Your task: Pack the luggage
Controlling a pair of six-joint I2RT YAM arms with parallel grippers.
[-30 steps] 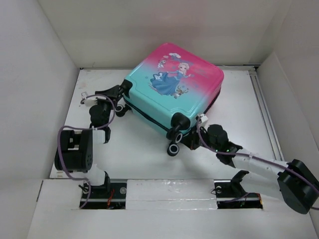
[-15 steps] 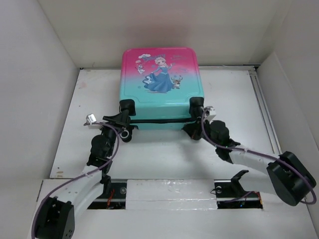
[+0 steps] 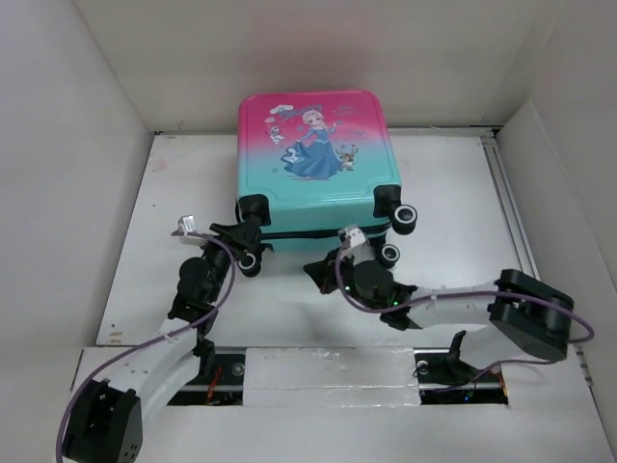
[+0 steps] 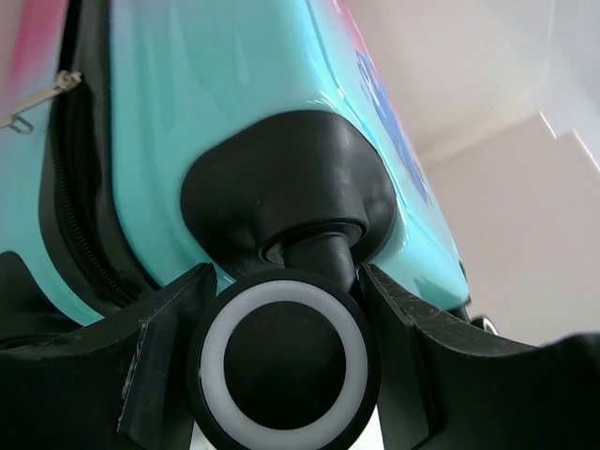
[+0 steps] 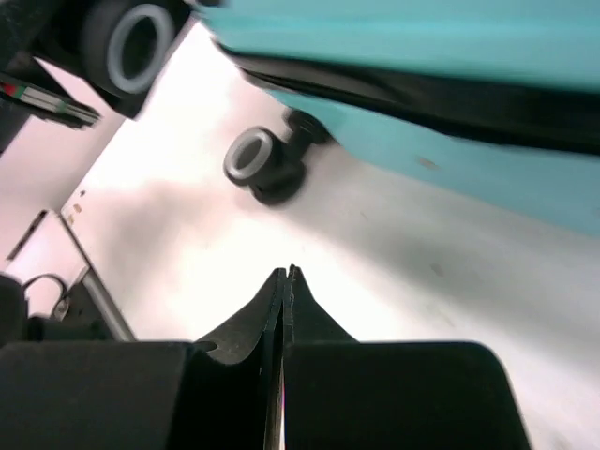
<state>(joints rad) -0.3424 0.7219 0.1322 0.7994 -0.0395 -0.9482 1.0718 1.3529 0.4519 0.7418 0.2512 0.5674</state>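
**Closed suitcase by the far edge, left end effector clamped on a wheel**

At the left, your left end effector (image 4: 286, 375) is partly open and gripping the luggage's near-left wheel (image 4: 286, 361). Its two black fingers (image 4: 169, 347) press against either side of that black, white-ringed wheel.

In the middle, the luggage (image 3: 313, 145) lies flat and zipped shut. It sits toward the far edge of the white surface (image 3: 463, 193), about midway between the left and right edges. The printed shell faces up, pink at the far end fading to turquoise at the near end. The wheeled end faces the near edge, and a black zipper band runs along that side.

To the right of the gripped wheel, your right end effector (image 5: 284, 278) is fully closed, its fingertips pressed together with nothing between them. It hangs over bare surface just in front of the luggage's near side, pointing toward the left, with a lower wheel (image 5: 251, 157) near its tips.
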